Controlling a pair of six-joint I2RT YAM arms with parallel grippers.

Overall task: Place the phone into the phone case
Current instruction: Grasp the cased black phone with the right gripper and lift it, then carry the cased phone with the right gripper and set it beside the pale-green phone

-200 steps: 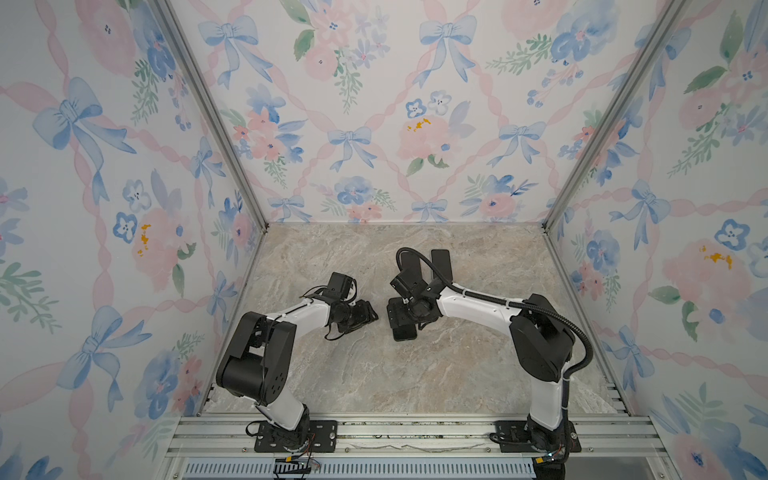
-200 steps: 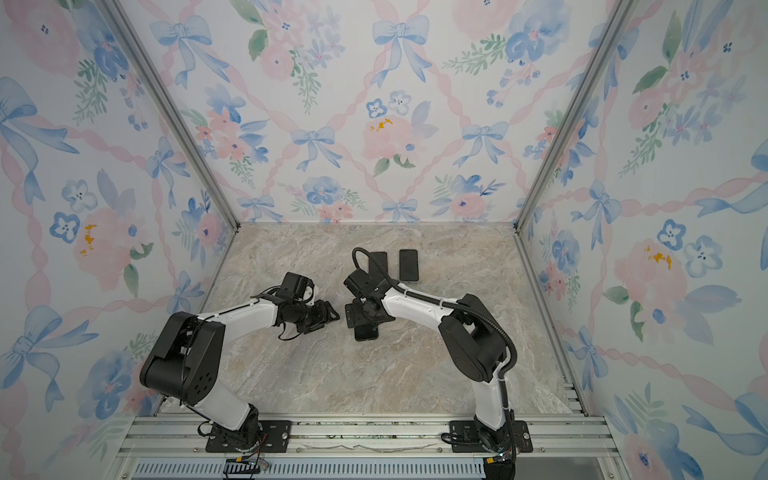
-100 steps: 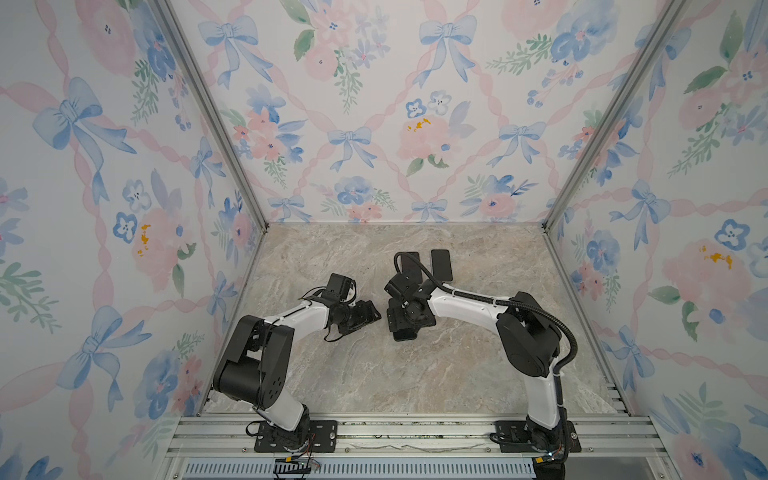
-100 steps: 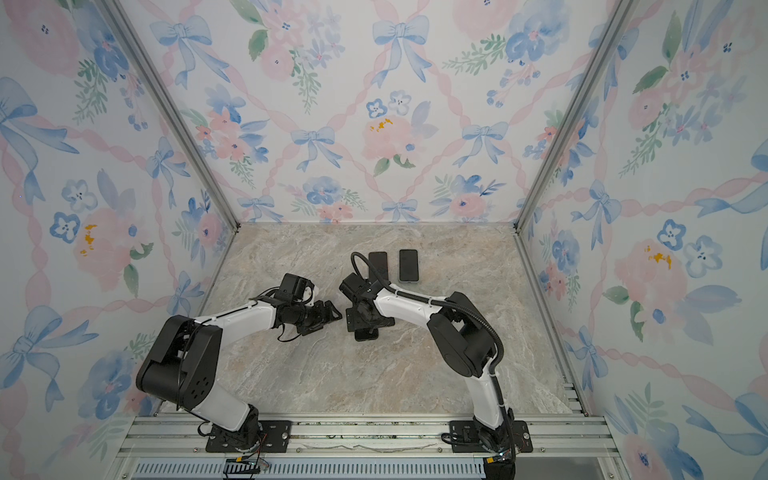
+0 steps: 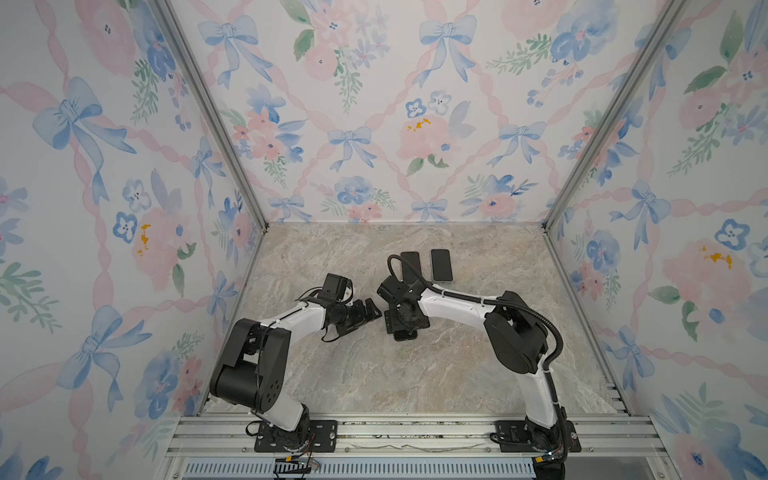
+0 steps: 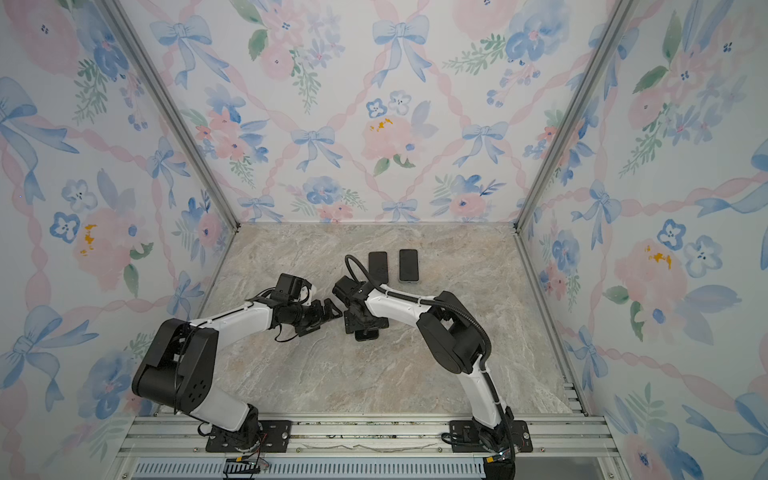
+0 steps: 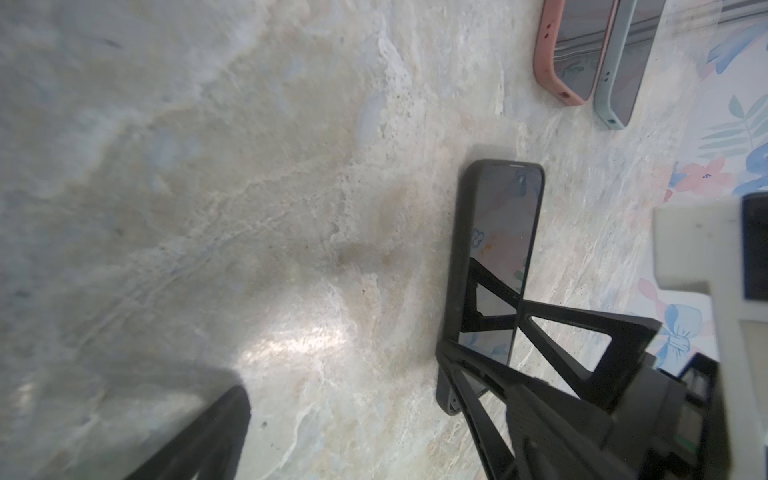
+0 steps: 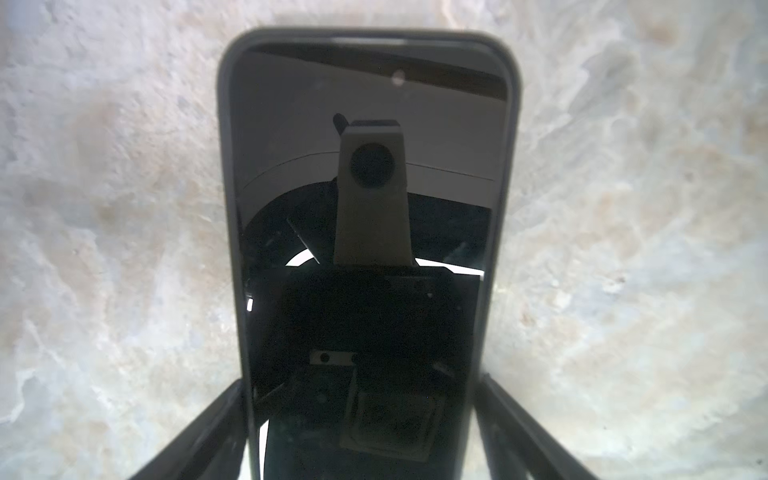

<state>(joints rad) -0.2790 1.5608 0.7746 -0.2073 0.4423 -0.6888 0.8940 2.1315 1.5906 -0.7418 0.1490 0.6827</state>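
Observation:
The black phone (image 8: 365,199) lies flat and screen up on the marble table, inside the rim of the black phone case (image 8: 226,166). My right gripper (image 8: 361,380) hangs straight over its lower end, open. One finger stands along each long side of the case, close against it. In both top views this gripper (image 5: 405,322) (image 6: 365,324) covers most of the phone (image 5: 405,336). My left gripper (image 5: 370,313) (image 6: 330,311) is open and empty just left of it. One of its fingers (image 7: 216,436) shows, off the phone (image 7: 503,232) and off the case (image 7: 461,249).
Two more phones lie side by side behind the right gripper, one in a pink case (image 7: 552,62) (image 5: 411,266) and one in a grey-green case (image 7: 606,83) (image 5: 441,265). The right arm's cable (image 5: 392,259) loops over the pink one. Flowered walls close three sides.
My left gripper has opened wide beside the phone. The right gripper's jaws have drawn in a little toward the sides of the case, and it has come down lower over the phone.

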